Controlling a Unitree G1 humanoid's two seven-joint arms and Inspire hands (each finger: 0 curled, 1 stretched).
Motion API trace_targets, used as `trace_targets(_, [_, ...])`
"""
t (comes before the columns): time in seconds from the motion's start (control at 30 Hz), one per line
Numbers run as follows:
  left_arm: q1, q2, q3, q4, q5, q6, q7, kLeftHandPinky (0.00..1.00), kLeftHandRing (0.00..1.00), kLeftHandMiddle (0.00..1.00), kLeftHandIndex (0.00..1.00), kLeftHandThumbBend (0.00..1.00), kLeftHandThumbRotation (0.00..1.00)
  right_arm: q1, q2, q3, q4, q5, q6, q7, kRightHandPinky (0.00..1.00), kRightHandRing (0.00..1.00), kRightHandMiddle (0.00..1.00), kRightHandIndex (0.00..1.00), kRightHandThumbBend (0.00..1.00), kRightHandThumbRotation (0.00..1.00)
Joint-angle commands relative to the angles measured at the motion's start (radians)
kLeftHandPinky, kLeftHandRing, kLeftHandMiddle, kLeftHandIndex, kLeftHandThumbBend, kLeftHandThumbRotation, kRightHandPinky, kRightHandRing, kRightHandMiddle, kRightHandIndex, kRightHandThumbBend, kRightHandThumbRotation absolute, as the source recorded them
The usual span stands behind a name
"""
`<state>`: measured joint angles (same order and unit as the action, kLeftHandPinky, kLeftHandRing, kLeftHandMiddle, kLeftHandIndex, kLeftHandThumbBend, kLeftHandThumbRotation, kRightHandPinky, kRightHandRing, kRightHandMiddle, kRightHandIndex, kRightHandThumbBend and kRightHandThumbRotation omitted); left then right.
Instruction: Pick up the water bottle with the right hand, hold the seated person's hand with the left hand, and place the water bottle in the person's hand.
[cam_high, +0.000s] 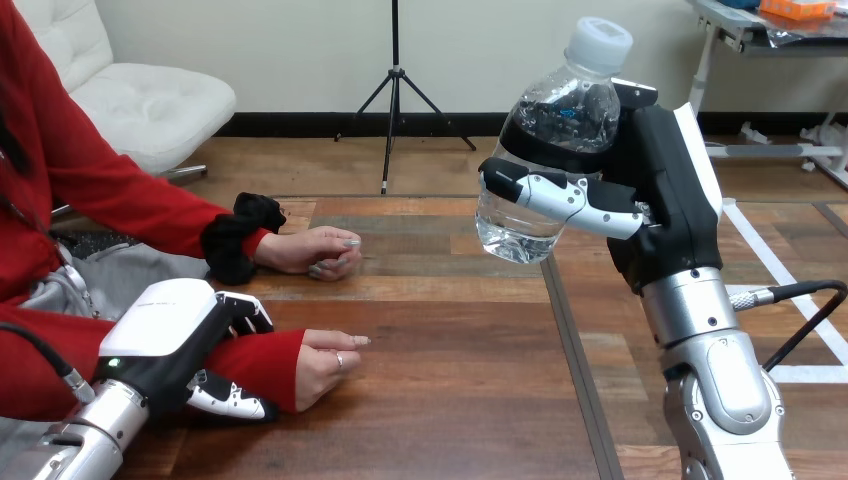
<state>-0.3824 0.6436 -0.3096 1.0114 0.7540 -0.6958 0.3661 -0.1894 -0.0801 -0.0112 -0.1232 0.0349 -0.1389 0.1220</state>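
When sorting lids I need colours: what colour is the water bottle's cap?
The water bottle has a white cap; the head view shows it best.

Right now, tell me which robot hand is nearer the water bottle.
Right. The right robot hand grips the water bottle; the left robot hand clasps the person's wrist, well away at the view's left.
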Motion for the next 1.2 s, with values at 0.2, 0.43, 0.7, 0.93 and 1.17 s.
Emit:
trace_targets(0.2, [-0.074,-0.013,-0.046,0.012,0.005,0.033,-0.054,0.61,0.65,0.68,0.71,0.98,0.35,-0.021,-0.003,-0.004,-0.102,0.025,0.009,0.007,0.06,0.10,0.16,0.19,0.61,0.00])
trace_targets(0.43, [-0.082,-0.009,-0.062,0.026,0.004,0.059,-0.085,0.64,0.68,0.71,0.73,1.00,0.37,-0.015,-0.008,-0.007,-0.121,0.024,0.020,0.011,0.06,0.10,0.16,0.19,0.60,0.00])
trace_targets(0.7, [-0.092,-0.007,-0.080,0.053,0.017,0.067,-0.086,0.65,0.69,0.72,0.73,1.00,0.37,-0.012,-0.009,-0.009,-0.137,0.021,0.026,0.010,0.06,0.10,0.15,0.18,0.59,0.00])
trace_targets(0.93, [-0.102,-0.009,-0.103,0.065,0.031,0.088,-0.084,0.64,0.68,0.73,0.73,1.00,0.38,-0.012,-0.010,-0.009,-0.141,0.017,0.024,0.009,0.05,0.10,0.15,0.18,0.59,0.00])
trace_targets(1.17, [-0.113,-0.018,-0.126,0.083,0.037,0.101,-0.080,0.63,0.67,0.72,0.73,1.00,0.38,-0.010,-0.009,-0.008,-0.146,0.017,0.032,0.009,0.05,0.09,0.15,0.18,0.58,0.00])
